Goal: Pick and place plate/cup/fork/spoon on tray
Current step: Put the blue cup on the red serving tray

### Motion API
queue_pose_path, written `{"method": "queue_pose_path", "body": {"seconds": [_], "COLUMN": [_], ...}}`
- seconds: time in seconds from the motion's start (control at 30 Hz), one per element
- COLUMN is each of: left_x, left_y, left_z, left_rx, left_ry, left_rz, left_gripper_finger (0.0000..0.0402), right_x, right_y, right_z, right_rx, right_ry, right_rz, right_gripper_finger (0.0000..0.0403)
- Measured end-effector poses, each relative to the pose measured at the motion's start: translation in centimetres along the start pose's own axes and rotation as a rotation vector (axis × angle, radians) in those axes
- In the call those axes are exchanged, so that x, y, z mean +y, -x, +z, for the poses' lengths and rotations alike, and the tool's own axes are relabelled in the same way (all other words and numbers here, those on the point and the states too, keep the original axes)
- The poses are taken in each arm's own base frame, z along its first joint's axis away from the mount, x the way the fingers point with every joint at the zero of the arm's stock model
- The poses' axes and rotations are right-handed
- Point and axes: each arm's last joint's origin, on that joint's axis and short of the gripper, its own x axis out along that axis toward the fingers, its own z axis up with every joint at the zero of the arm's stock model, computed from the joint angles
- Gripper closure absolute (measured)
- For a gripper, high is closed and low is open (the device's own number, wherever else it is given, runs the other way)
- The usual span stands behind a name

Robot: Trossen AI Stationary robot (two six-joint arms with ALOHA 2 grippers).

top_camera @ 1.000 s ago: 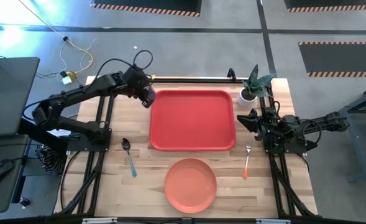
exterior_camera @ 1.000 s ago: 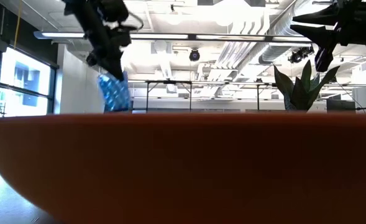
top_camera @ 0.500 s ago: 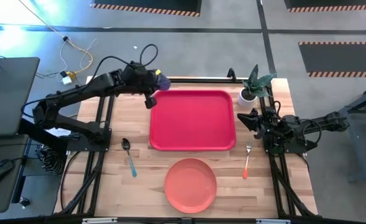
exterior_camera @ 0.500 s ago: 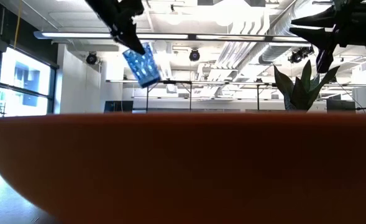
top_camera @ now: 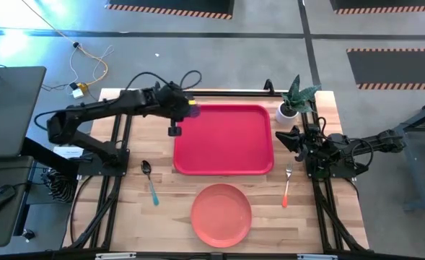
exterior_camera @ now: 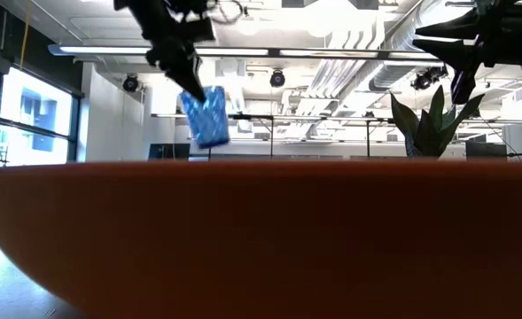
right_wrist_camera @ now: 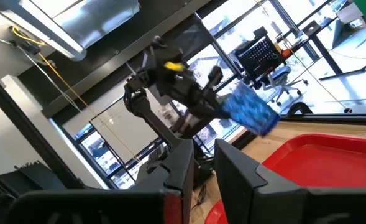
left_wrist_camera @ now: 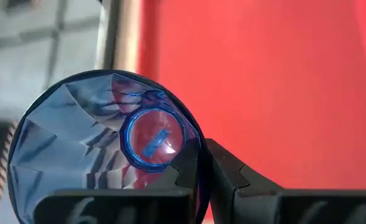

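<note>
The high view is evenly lit from above, with soft faint shadows on the table [top_camera: 125,209] and a blue-white glare patch on the floor [top_camera: 10,40] at the top left corner. In the low view the plate [exterior_camera: 261,239], pressed close to the lens, is a blurred dim orange mass below bright ceiling strip lights [exterior_camera: 331,53] and a glowing window [exterior_camera: 30,115], against which both arms are near-silhouettes. The left wrist view shows glints across the cup [left_wrist_camera: 108,146] while the floor beyond is soft, and the right wrist view is backlit by bright windows [right_wrist_camera: 307,56]
</note>
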Motion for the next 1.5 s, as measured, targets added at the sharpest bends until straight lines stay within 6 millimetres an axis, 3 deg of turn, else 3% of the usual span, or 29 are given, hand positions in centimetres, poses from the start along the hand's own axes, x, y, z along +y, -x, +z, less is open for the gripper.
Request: {"method": "queue_pose_path", "body": {"seconds": [0.27,0.5,0.93,1.5], "left_x": [-0.4,0.0,2.1,2.3], "left_y": [-3.7,-5.8,-6.2,-8.1], "left_z": [-0.3,-0.7,-1.7,-1.9], "left_rx": [0.118,0.17,0.132,0.159], "left_ry": [0.042,0.092,0.256,0.332], "left_rz": [-0.054,-0.071,-0.091,-0.084], "left_gripper_finger": [0.0394,0.0394,0.0394,0.0394], "right_x": [0.0,-0.1,-0.1,-0.1], "right_y": [0.0,0.0,0.0,0.0], "right_z": [0.0,-0.2,-0.2,-0.2], "right_rx": [0.004,0.018,0.026,0.026], "right_ry": [0.002,0.01,0.013,0.013], "right_rz": [-0.002,-0.009,-0.008,-0.008], "right_gripper_finger": [0.0345,0.0345,0.0345,0.0345]}}
